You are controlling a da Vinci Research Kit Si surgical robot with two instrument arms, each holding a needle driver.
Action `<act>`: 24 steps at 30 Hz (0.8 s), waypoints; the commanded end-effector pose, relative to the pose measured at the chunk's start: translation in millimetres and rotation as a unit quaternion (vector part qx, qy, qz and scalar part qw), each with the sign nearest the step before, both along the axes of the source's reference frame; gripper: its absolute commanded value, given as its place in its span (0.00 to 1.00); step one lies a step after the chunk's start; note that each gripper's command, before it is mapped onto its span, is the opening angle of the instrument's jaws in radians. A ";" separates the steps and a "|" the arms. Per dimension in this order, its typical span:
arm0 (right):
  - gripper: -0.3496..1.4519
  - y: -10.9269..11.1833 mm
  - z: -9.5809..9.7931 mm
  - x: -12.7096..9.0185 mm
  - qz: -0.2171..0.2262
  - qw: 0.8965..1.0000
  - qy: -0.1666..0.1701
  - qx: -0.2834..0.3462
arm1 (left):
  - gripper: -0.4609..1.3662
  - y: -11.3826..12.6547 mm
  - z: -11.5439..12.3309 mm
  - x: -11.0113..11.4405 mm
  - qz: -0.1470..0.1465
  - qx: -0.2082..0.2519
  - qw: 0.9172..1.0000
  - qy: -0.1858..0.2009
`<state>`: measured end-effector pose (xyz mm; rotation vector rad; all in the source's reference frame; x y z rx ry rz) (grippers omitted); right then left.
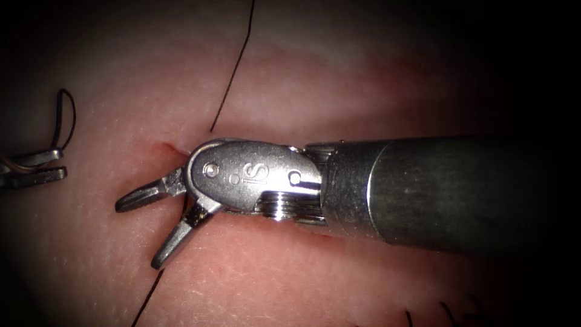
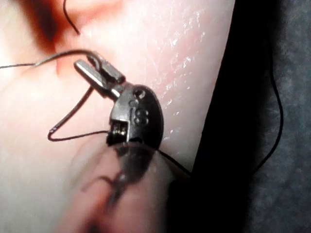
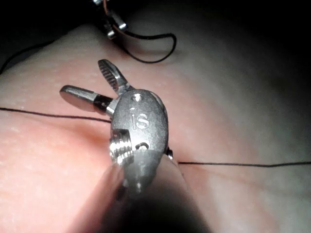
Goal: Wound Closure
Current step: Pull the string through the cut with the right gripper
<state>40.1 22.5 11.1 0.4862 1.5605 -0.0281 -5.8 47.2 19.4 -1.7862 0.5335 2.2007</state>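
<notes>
A: Right tool [image 1: 142,230]?
B: Jaws spread, gripping nothing, poised over the cut [image 1: 169,148] in the tissue [image 1: 339,79]; the thread [image 1: 233,66] passes beneath it, likely within reach.
A: Left tool [image 1: 57,165]?
B: At the far left, jaws clamped on the thread's loop, probably keeping it clear. I can't make out the needle.
</notes>
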 end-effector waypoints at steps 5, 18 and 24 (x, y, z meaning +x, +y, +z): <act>0.88 3.0 1.4 -2.7 0.038 0.999 -0.018 -0.010 | 0.06 0.0 0.1 -0.1 0.003 0.001 1.000 0.002; 0.92 2.2 8.4 -4.2 0.053 0.998 -0.035 -0.029 | 0.06 0.0 0.1 -0.2 0.003 0.001 1.000 0.002; 0.90 0.7 10.2 -2.9 0.038 0.998 -0.026 -0.035 | 0.06 0.0 0.1 -0.3 0.003 0.001 1.000 0.002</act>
